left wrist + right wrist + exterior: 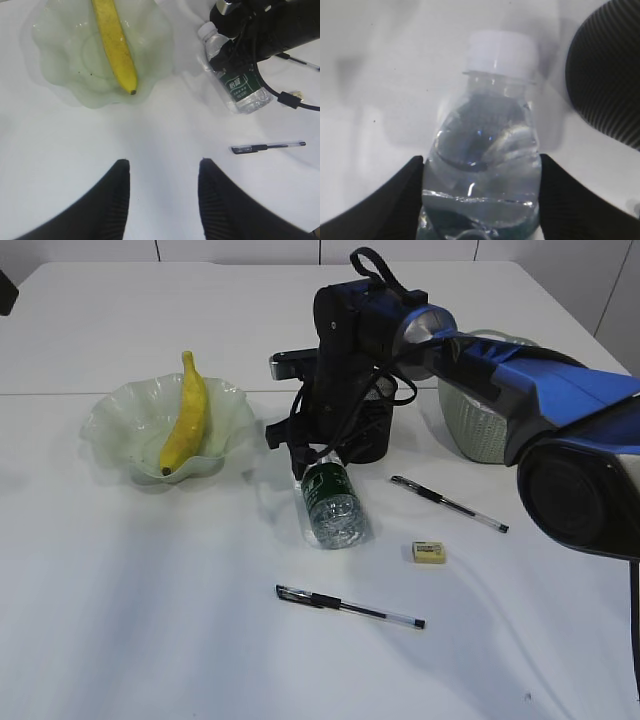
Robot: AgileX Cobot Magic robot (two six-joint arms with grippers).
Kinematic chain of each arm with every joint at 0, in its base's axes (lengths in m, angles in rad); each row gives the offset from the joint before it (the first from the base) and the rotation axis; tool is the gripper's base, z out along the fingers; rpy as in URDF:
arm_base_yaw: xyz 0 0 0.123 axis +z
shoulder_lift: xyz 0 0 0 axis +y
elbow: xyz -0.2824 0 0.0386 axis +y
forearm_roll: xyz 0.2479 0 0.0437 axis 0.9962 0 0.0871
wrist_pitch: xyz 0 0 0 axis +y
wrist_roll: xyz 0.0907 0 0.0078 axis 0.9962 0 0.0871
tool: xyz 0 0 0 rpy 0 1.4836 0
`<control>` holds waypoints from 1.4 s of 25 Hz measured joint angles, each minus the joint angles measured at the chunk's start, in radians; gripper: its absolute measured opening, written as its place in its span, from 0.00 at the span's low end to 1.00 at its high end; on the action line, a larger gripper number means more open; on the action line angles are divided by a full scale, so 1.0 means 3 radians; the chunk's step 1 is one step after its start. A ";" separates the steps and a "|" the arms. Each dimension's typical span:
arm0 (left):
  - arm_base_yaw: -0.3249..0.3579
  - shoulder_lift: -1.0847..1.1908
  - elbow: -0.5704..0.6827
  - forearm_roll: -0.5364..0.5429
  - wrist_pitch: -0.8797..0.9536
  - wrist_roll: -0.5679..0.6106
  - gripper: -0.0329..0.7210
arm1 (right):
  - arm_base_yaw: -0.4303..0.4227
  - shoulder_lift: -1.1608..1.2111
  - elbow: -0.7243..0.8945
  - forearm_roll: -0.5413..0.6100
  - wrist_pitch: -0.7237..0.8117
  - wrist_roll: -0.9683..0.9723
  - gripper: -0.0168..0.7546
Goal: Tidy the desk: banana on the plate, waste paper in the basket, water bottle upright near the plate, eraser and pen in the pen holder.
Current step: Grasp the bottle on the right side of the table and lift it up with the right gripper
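A: The right gripper (480, 165) has its jaws on both sides of the water bottle (331, 505), touching it. It is clear, with a white cap and green label, lying flat mid-frame, cap toward the top.

B: Left gripper (162, 167) is open, empty. 2 pens: pen (350, 606) below, another pen (449, 504) right. Eraser (429, 552) lower right.

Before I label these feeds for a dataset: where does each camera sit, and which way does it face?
Exterior: above the desk's near side, slanting down at plate, banana, water bottle; the right arm shows.
Left wrist: above the desk looking down; left gripper fingers at the bottom.
Right wrist: close along the lying bottle; right gripper fingers flank it.
Shared: all three show the bottle.
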 joint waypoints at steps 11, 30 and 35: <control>0.0000 0.0000 0.0000 0.0000 0.0008 0.0000 0.47 | 0.0000 0.0000 0.0000 0.0000 0.0000 0.0000 0.62; 0.0000 0.0000 0.0000 0.0008 0.0021 0.0000 0.47 | 0.0000 -0.0013 0.0000 0.0090 -0.0012 0.0000 0.52; 0.0000 0.0000 0.0000 0.0016 0.0028 0.0000 0.47 | 0.0000 -0.0137 0.0000 0.0103 -0.0002 0.0000 0.52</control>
